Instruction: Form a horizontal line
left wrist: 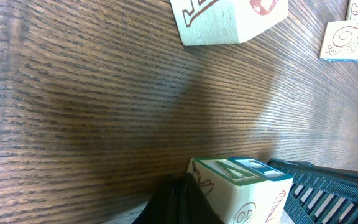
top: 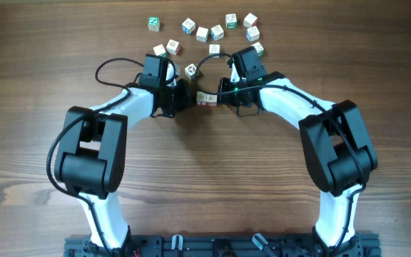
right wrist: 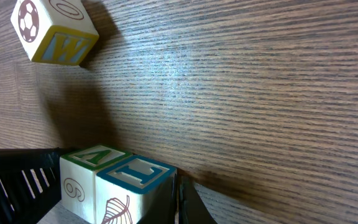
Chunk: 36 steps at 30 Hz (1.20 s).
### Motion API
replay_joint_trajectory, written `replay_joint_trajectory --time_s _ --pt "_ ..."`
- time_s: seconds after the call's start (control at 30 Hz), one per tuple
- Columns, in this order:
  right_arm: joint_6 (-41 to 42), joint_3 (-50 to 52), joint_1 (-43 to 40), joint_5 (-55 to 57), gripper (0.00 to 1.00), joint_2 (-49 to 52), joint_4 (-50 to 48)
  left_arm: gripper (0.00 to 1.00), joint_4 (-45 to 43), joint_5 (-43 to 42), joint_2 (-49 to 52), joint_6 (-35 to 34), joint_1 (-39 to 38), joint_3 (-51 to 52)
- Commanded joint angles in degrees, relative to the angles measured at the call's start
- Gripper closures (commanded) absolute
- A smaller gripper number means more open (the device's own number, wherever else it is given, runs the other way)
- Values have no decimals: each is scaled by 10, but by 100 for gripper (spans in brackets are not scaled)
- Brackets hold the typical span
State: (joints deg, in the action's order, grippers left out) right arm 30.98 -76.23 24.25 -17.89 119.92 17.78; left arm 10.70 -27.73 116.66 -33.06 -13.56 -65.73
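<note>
Progress partial: short horizontal line (top: 205,98) of lettered cubes lies between my left gripper (top: 185,97) and right gripper (top: 226,97), both closed tight on nothing, while many loose cubes (top: 216,31) lie scattered on the far side, unjoined.

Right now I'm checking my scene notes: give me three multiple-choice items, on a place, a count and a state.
1. The row lies: A by the arm bases; B between left gripper and right gripper; C among the loose cubes.
2. Right wrist view, cubes touching side by side: A two; B four; C none.
3. The grippers are: A both open; B one open; C both shut.
Key: 1 B, both arms meet at it; 2 A, green-letter cube touches blue-letter cube; 3 C, each wrist view shows them closed.
</note>
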Motion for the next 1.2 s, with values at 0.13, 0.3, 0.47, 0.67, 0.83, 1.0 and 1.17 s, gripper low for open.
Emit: replay_joint_trajectory --time_s 0.13,0.3,0.47,0.67,0.83,1.0,1.17 --pt "1 -2 10 -1 96 -3 0 96 12 29 13 9 -5 12" --pt "-1 -2 10 41 96 -3 5 91 18 37 13 9 -5 12" --pt "-2 -2 1 109 96 -3 30 81 41 86 13 9 -4 12" --pt "-10 -3 -23 115 96 -19 50 83 64 103 12 9 -4 12" --pt "-20 -3 -23 99 96 -36 55 88 82 125 11 9 -4 12" --pt "-25 -3 -21 83 96 -36 58 92 111 158 9 9 -4 12" --pt "-26 -3 -21 18 96 -36 40 93 127 174 8 9 -4 12"
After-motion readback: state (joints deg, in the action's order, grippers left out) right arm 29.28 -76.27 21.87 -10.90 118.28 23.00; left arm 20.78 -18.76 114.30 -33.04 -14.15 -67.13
